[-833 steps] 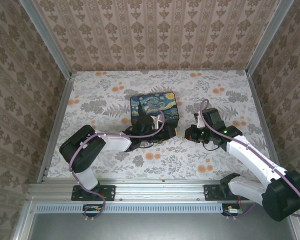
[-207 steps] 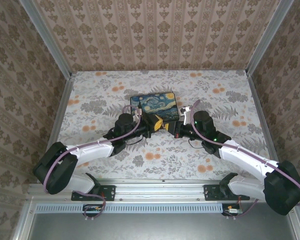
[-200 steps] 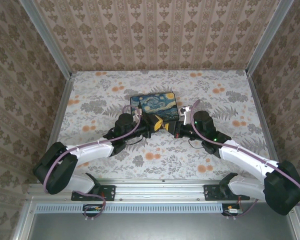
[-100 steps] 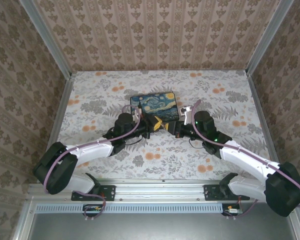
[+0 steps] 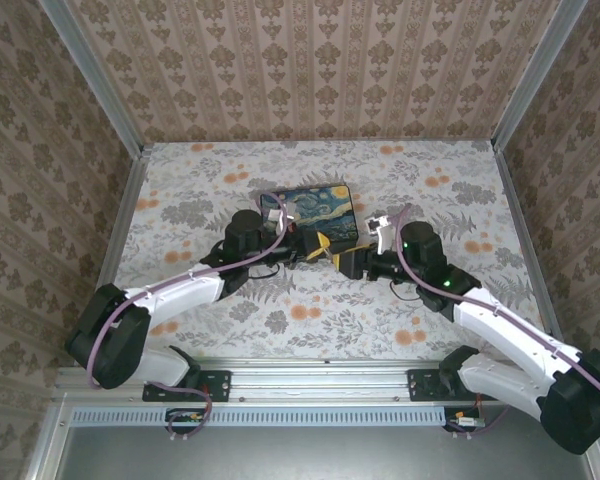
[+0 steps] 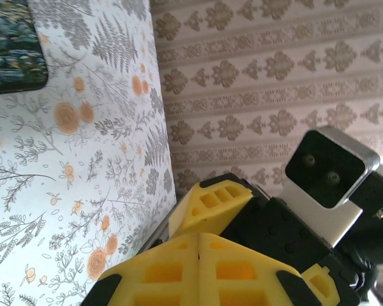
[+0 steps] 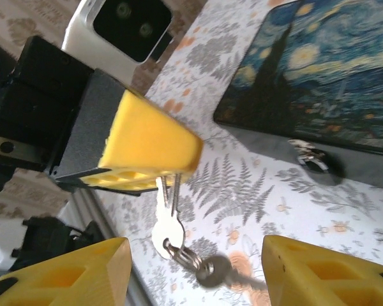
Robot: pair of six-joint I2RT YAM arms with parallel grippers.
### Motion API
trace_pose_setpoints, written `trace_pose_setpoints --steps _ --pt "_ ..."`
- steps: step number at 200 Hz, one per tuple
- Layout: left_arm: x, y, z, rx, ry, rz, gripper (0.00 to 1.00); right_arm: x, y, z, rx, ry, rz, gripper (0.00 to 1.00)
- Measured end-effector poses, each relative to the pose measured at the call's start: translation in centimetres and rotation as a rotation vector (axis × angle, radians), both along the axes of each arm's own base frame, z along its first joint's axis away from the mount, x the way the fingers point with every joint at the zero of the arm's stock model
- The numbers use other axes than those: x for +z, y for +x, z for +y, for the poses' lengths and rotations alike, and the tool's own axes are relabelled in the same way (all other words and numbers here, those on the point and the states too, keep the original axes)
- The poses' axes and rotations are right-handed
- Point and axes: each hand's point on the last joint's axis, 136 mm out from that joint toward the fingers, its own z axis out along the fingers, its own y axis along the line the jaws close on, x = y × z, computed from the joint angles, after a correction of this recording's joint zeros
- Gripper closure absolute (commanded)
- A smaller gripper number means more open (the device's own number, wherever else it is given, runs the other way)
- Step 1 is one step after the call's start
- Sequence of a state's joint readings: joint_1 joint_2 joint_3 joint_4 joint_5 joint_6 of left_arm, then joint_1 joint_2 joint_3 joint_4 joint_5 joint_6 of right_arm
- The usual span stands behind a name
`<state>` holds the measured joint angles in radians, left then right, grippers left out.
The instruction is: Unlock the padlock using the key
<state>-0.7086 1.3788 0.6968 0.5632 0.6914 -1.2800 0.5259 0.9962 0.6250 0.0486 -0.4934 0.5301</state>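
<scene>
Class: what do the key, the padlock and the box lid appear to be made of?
The key: bright silvery metal, with a shiny face. The padlock: probably polished metal, since it glints, though it is blurred. The box lid: a smooth printed painting; the material underneath is unclear.

Box lid = blue/yellow starry swirls, bench cloth white w/ grey ferns + orange flowers, walls beige damask, pincer fingers yellow, key + padlock silvery.

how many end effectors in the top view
2. The left end effector, shut on the key, near the box; the right end effector, open, just beside it.
</scene>
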Motion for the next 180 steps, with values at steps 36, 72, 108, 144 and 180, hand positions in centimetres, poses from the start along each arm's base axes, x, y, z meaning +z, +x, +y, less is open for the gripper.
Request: trace_pose_setpoints --steps 36,72,108,144,180 --pt "0.0 -0.7 -0.2 -0.042 0.007 -0.047 1.00 -0.8 -0.3 1.1 0.060 0.028 0.060 0.55" --pt "0.0 -0.9 -0.2 -0.056 0.007 -0.058 1.00 0.0 -0.4 1.7 0.085 0.069 0.055 0.68" --pt "0.4 -0.9 -0.3 -0.060 -0.006 -0.072 1.00 0.5 -0.4 1.9 0.097 0.092 0.045 0.75" --pt "0.7 -0.8 -0.3 -0.058 -0.019 -0.076 1.00 0.5 -0.5 2.2 0.115 0.103 0.053 0.82" --pt "0.7 -0.7 -0.4 -0.059 -0.026 -0.068 1.00 0.2 -0.6 2.5 0.130 0.113 0.057 0.92"
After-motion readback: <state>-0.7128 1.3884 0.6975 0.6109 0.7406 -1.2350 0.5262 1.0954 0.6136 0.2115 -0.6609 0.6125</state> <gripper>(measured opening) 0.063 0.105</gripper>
